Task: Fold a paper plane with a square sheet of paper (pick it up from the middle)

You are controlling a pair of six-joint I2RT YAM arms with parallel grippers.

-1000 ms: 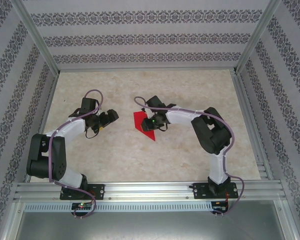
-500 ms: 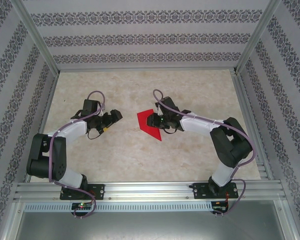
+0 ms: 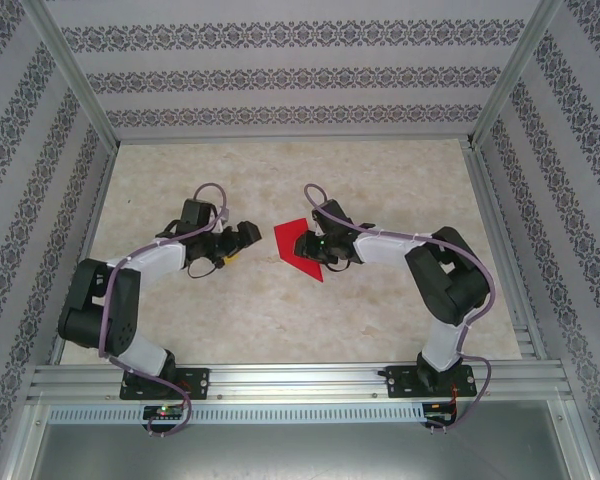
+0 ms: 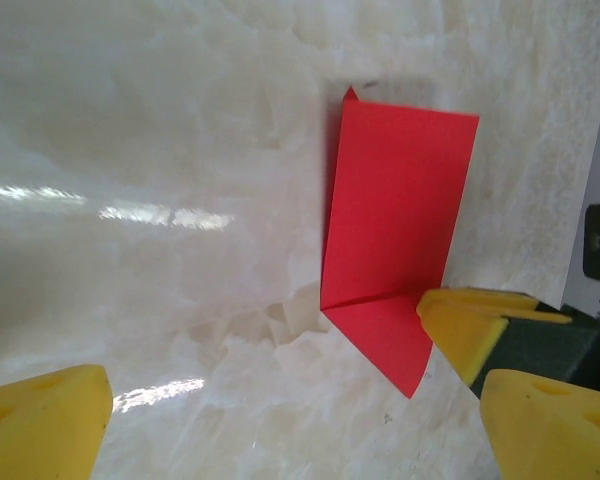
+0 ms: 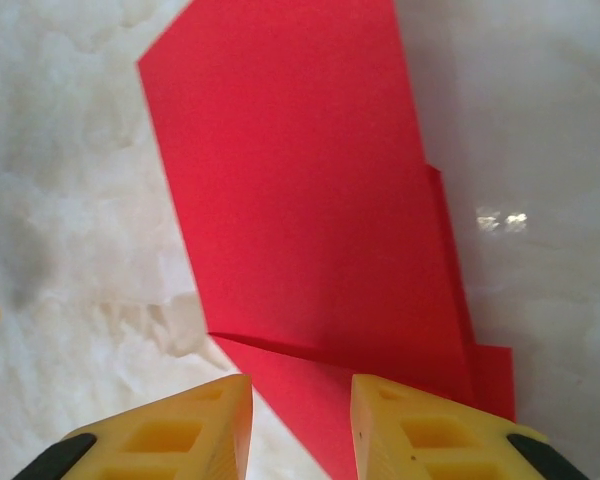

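The red sheet of paper [image 3: 288, 240] lies mid-table, folded along a crease. In the left wrist view, one wide panel of the paper [image 4: 395, 200] stands up from the crease and a pointed flap lies flat below it. My right gripper [image 3: 307, 245] sits over the paper's right part. Its yellow jaws [image 5: 300, 425] stand a narrow gap apart, straddling the lower flap of the paper [image 5: 300, 200]. One right fingertip [image 4: 465, 325] touches the paper at the crease. My left gripper [image 3: 244, 238] is wide open just left of the paper, with nothing between its jaws [image 4: 295, 430].
The beige marbled table [image 3: 380, 300] is boxed in by patterned walls [image 3: 280, 75] at the back and sides. A metal rail [image 3: 300, 380] carries both arm bases along the near edge. Bare tabletop lies in front of and behind the paper.
My left arm has reached right, bringing its open gripper close to the paper. The right gripper and the paper shifted slightly right early on, then stayed put.
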